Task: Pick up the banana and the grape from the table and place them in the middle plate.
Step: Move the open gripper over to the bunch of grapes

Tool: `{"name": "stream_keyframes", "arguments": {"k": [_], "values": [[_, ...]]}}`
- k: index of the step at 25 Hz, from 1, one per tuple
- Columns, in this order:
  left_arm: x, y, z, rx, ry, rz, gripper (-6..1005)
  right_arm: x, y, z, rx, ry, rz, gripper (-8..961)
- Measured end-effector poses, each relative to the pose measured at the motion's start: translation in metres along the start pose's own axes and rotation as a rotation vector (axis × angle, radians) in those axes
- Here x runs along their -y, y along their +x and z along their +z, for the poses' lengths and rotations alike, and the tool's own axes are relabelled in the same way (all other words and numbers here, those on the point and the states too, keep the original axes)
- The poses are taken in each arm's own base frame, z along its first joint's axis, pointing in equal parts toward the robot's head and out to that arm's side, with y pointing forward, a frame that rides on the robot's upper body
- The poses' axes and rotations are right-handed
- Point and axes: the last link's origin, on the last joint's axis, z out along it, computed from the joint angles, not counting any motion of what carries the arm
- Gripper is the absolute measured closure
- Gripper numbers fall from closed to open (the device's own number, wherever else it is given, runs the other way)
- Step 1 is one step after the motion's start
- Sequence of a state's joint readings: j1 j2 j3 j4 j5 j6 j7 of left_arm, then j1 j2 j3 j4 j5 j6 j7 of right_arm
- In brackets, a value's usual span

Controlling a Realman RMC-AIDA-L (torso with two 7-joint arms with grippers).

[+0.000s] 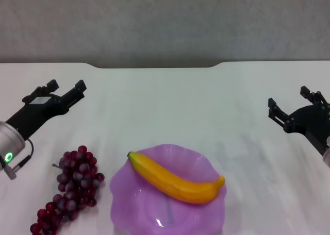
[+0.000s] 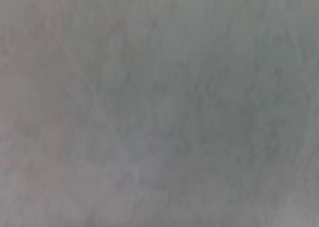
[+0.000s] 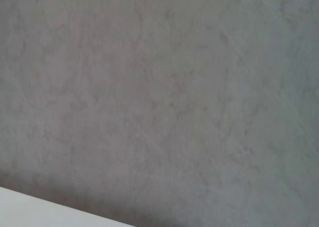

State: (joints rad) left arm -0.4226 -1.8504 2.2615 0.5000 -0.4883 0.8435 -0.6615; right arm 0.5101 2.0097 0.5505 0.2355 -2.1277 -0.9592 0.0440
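The yellow banana [image 1: 175, 180] lies across the light purple scalloped plate [image 1: 133, 196] at the front middle of the white table [image 1: 165, 106]. The bunch of dark red-purple grapes [image 1: 71, 186] lies on the table just left of the plate. My left gripper [image 1: 66, 89] is open and empty, held above the table at the left, behind the grapes. My right gripper [image 1: 290, 102] is open and empty at the far right, well away from the plate. Both wrist views show grey wall.
A grey wall [image 1: 165, 23] rises behind the table, whose far edge has a shallow notch [image 1: 157, 66]. A corner of the white table edge [image 3: 45, 212] shows in the right wrist view.
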Motion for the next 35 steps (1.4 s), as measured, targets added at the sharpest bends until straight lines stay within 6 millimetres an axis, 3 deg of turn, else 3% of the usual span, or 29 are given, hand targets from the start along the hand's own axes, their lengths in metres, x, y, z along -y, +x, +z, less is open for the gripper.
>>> {"name": "stream_keyframes", "arguments": {"k": [4,9,13,18,20,24,26,35], "values": [[0.007,0.007,0.009,0.116,0.048,0.029,114,0.000,0.003,0.001,-0.021,-0.005,-0.006,61],[0.002,0.034,0.011,0.244,0.115,0.070,114,0.000,0.004,0.001,-0.030,-0.006,-0.007,61],[-0.023,0.057,0.004,0.303,0.195,0.172,137,0.000,0.004,0.001,-0.030,-0.006,-0.008,61],[-0.052,0.060,-0.002,0.475,0.280,0.340,228,0.000,0.004,0.001,-0.030,-0.005,-0.008,61],[-0.062,0.057,-0.003,0.568,0.259,0.392,278,0.000,0.005,0.001,-0.039,-0.005,-0.008,61],[-0.079,0.062,-0.010,0.697,0.095,0.438,267,-0.002,0.005,0.006,-0.058,-0.014,-0.010,61],[-0.078,0.075,-0.016,0.718,0.065,0.430,261,-0.002,0.005,0.006,-0.062,-0.014,-0.011,61],[-0.068,0.079,-0.025,0.821,0.081,0.411,265,-0.006,0.005,0.007,-0.063,-0.028,-0.011,62]]}}
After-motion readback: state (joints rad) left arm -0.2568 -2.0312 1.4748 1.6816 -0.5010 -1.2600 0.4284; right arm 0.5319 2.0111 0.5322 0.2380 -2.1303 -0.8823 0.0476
